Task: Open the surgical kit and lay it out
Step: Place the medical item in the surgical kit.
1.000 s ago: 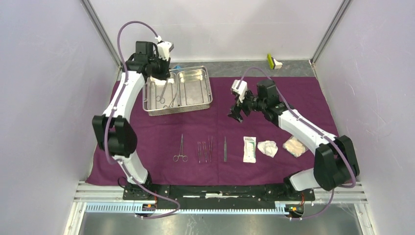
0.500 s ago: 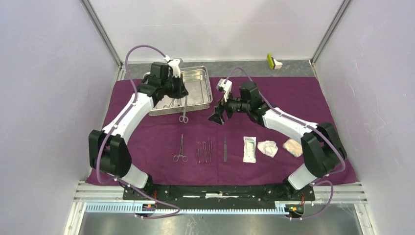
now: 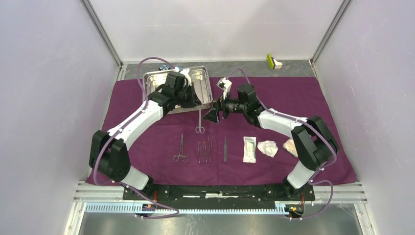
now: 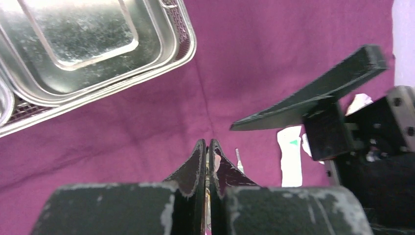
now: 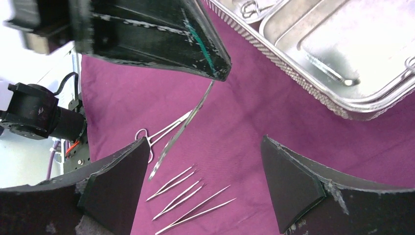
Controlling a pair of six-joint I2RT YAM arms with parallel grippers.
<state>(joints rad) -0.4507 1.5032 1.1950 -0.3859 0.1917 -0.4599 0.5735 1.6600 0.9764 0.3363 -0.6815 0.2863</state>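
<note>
Top external view: left gripper (image 3: 198,105), fingers pinched shut on slim ring-handled metal forceps (image 3: 199,122), which hang over the large purple cloth wrap (image 3: 293,98) at 6 o'clock of the shiny two-compartment steel tray (image 3: 204,78). Right gripper (image 3: 214,113), fingers spread wide and holding nothing, at 3 o'clock of those forceps. Row further toward 6 o'clock: second forceps (image 3: 180,149), tweezers (image 3: 204,151), white sealed packet (image 3: 249,149), white gauze wads (image 3: 267,148).

Small yellow-and-white block (image 3: 274,61) at the far right edge; perhaps a blue-black toy (image 3: 163,64) farther left
</note>
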